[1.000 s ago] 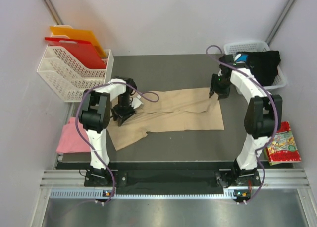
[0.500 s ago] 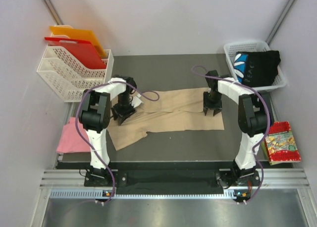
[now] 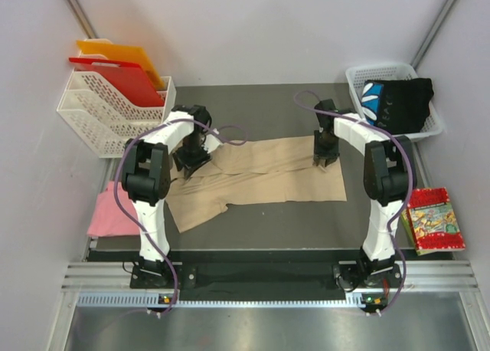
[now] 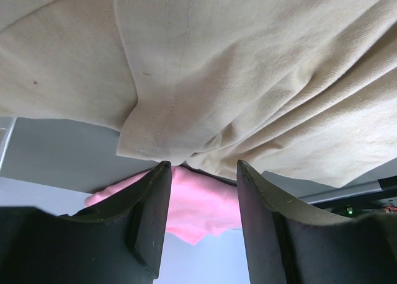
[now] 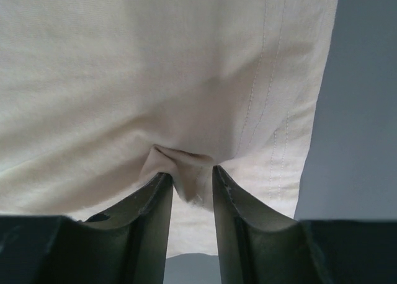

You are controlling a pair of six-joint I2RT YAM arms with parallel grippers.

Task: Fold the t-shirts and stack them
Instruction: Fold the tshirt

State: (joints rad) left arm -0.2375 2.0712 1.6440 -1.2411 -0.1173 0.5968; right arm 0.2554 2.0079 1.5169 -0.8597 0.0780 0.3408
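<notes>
And there it was, the beige t-shirt (image 3: 260, 175), laid out across the middle of the dark bench (image 3: 268, 221). It lay mostly flat, with one sleeve flaring toward the near left corner.

The right tool (image 3: 323, 158) was down on the shirt's far right end, close to the stitched hem. In the wrist view its fingers (image 5: 149, 203) had drawn in on a small pucker of beige cloth, and that was a pinch. Grey bench showed just past the hem.

Over on the other side, the left tool (image 3: 190, 158) sat at the shirt's far left end, where the fabric was bunched. Its fingers (image 4: 149, 209) stood apart, with a folded, stitched edge of the beige cloth hanging right at their tips. Whether they had actually caught that edge, I could not tell.

Pink showed through the gap between them. That was the pink t-shirt (image 3: 103, 213), crumpled at the bench's left edge beside the left arm.

The black t-shirt (image 3: 398, 106), blue-and-white print showing, was heaped in the white basket (image 3: 360, 77) at the far right corner, well apart from the beige one.

At far left stood a white rack (image 3: 99, 113) holding a red board (image 3: 115, 79) and an orange board (image 3: 126, 56). A colourful packet (image 3: 432, 221) lay off to the near right.
</notes>
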